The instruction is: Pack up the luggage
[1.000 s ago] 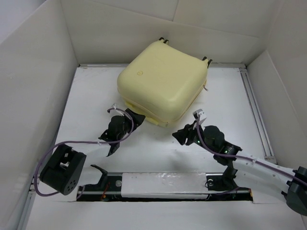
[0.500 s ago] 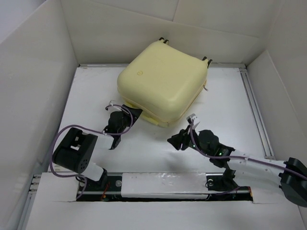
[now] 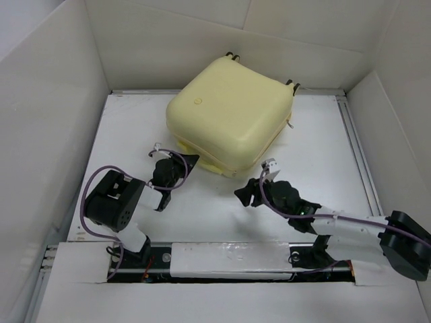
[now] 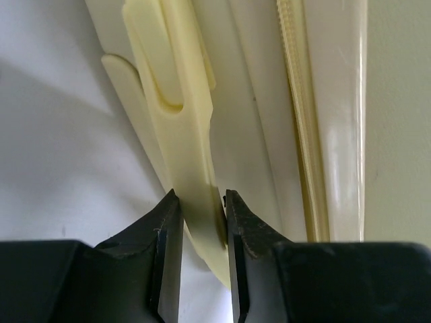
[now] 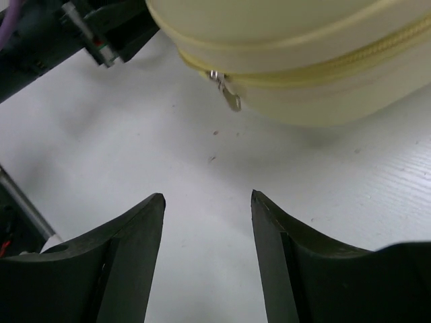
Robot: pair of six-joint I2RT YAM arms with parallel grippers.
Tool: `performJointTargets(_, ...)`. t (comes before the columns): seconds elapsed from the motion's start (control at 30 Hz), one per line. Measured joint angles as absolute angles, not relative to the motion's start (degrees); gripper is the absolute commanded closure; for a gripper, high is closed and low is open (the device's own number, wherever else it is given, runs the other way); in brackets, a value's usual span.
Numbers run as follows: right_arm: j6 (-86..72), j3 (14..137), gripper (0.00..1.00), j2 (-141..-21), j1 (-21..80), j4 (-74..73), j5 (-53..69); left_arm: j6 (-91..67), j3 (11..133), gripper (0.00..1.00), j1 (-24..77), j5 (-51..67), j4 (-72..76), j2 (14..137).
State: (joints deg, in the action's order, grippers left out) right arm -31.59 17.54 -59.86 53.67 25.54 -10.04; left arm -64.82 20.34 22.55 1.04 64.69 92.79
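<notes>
Your suitcase [image 3: 229, 111] is a stiff, slick shell, likely light. Your left pincer [image 4: 200, 198] grips its thin handle [image 4: 178, 134] at seven o'clock; your right pincer [image 5: 207, 196] gapes empty before the zipper pull [image 5: 229, 97].

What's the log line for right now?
suitcase: closed | left gripper: clamped on handle | right gripper: open, empty, facing zipper pull
</notes>
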Motion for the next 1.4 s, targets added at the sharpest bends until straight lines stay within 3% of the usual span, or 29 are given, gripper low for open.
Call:
performJointTargets(0.17,-29.3,25.1,0.41,-66.5,50.3,22.2,-11.8,-65.1,12.8,1.00,26.3,-1.4,69.6,88.6)
performJointTargets(0.4,-26.4,28.3,0.42,-67.0,40.6,13.0,-3.2,-65.8,6.9,1.00,33.1,-7.8,72.6,84.6)
performJointTargets(0.6,-18.0,35.2,0.42,-67.1,28.8,-0.9,10.0,-68.7,4.8,1.00,48.4,-22.2,70.7,80.5)
performJointTargets(0.73,-15.4,35.8,0.41,-65.6,26.6,-4.8,11.2,-70.6,4.5,1.00,56.2,-28.6,66.6,78.0)
performJointTargets(0.93,-17.4,25.6,0.38,-48.4,27.6,3.2,8.2,-72.8,3.7,1.00,59.5,-29.3,61.4,73.4)
performJointTargets(1.0,-17.8,22.5,0.46,-45.0,27.6,6.6,8.1,-73.2,3.7,1.00,59.5,-29.3,59.9,72.2)
performJointTargets(1.17,-17.2,21.1,0.56,-49.6,27.4,12.5,11.9,-73.6,3.7,1.00,59.5,-29.4,57.4,70.3)
performJointTargets(1.4,-16.1,19.7,0.56,-53.5,27.6,17.8,17.3,-73.5,3.7,1.00,59.5,-29.4,55.0,68.4)
